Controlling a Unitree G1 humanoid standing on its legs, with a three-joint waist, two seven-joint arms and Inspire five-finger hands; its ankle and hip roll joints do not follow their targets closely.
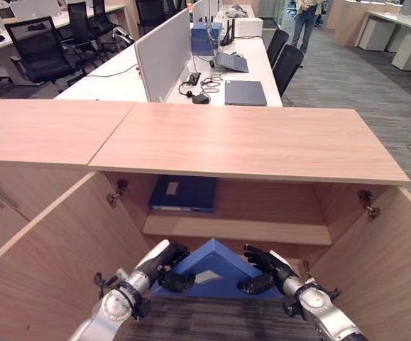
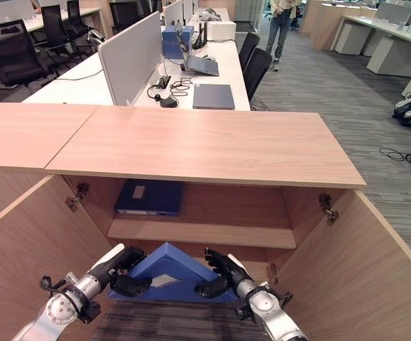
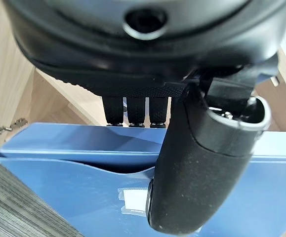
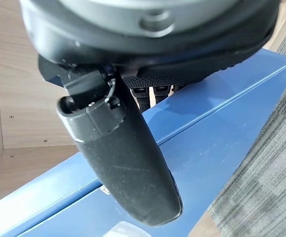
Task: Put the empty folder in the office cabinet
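- Blue plastic is seen between the two dark hands: a blue, flat ring-binder folder is held at the mouth of the open light-wood office cabinet, one corner pointing up towards the cabinet interior.
- The folder's lower edge lies at the grey striped carpet, just in front of the cabinet's bottom compartment.
- The left hand is clamped on the folder's left sloping edge. In the left wrist view the fingers are hooked over the far side of the blue cover and the thumb is pressed on the near face, so the cover is pinched between them.
- A small white label is seen on the blue face, just beside the left thumb tip.
- The right hand is open at the folder's right sloping edge. In the right wrist view the fingers are open behind the folder's upper edge and the thumb is laid across the near face: not yet a pinch.
- Beyond both sets of fingertips, a wooden inner shelf is seen, and on it, to the left, a second dark-blue flat folder lying on its side.
- Both wooden cabinet doors stand swung open, one outside each hand.
- Past the cabinet top, white office desks with a closed grey laptop are noted; a standing person is seen far back.
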